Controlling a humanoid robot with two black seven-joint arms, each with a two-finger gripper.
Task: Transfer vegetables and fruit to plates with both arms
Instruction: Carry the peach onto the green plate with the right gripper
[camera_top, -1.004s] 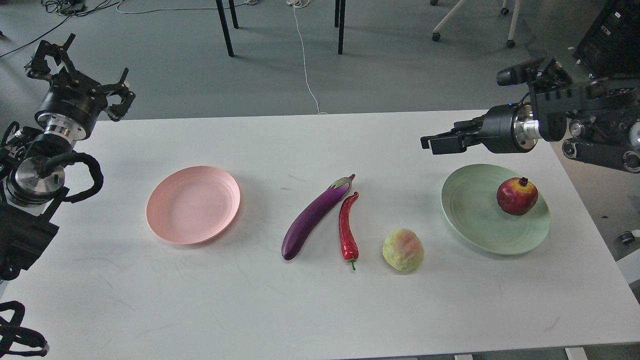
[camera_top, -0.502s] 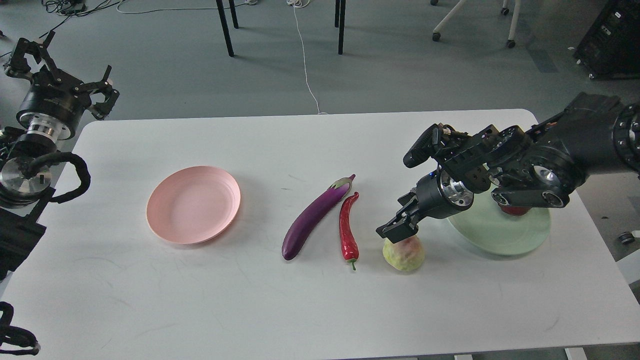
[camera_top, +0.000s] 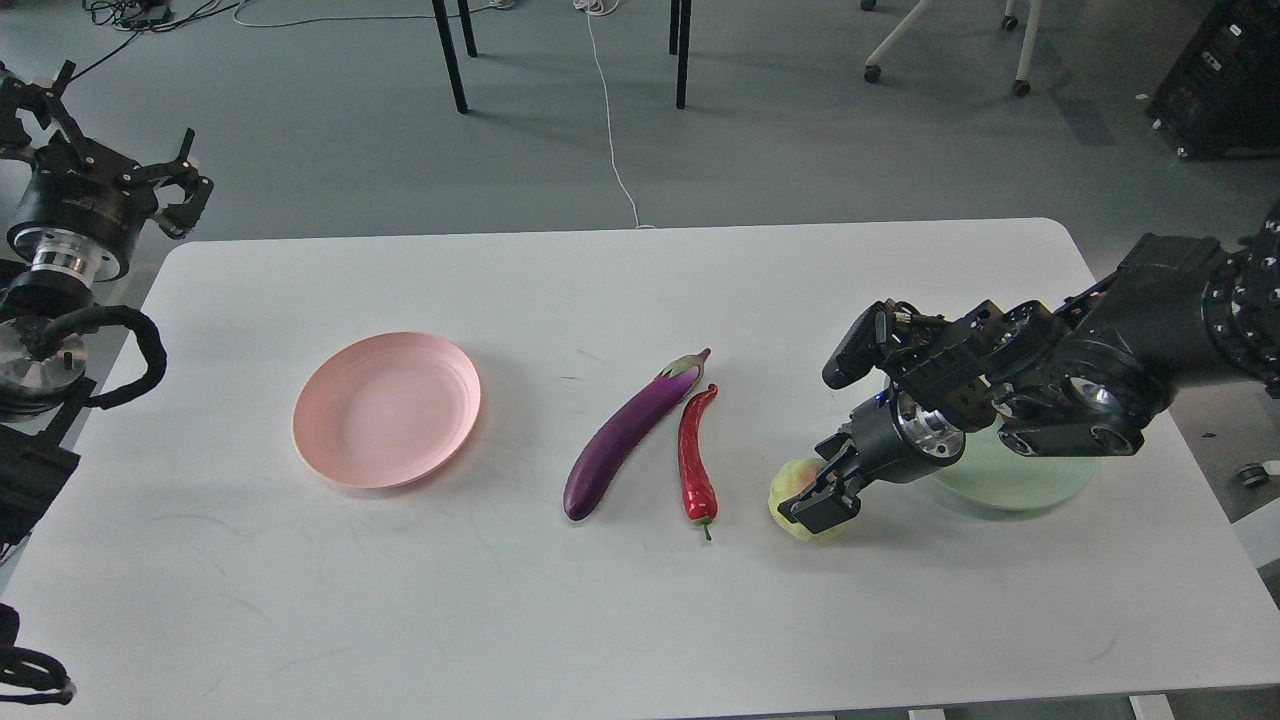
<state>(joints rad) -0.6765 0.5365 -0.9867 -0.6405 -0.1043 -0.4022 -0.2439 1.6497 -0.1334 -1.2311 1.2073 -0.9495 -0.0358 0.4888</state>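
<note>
My right gripper (camera_top: 822, 482) is low on the table, its fingers apart on either side of the bumpy yellow-green fruit (camera_top: 790, 487), which rests on the table. The right arm covers most of the pale green plate (camera_top: 1010, 485) and hides the pomegranate. The purple eggplant (camera_top: 625, 440) and the red chili pepper (camera_top: 695, 455) lie side by side mid-table. The pale pink plate (camera_top: 385, 410) is bare at the left. My left gripper (camera_top: 105, 135) is open and empty, raised beyond the table's far left corner.
The white table (camera_top: 600, 620) ends close behind the plates and at the right of the green plate. Beyond it on the floor are black furniture legs (camera_top: 450, 55), a white cable (camera_top: 612, 130) and a black case (camera_top: 1225, 80).
My right arm has swung down and left from above the green plate and lowered its gripper onto the yellow-green fruit. My left gripper has drawn back to the left.
</note>
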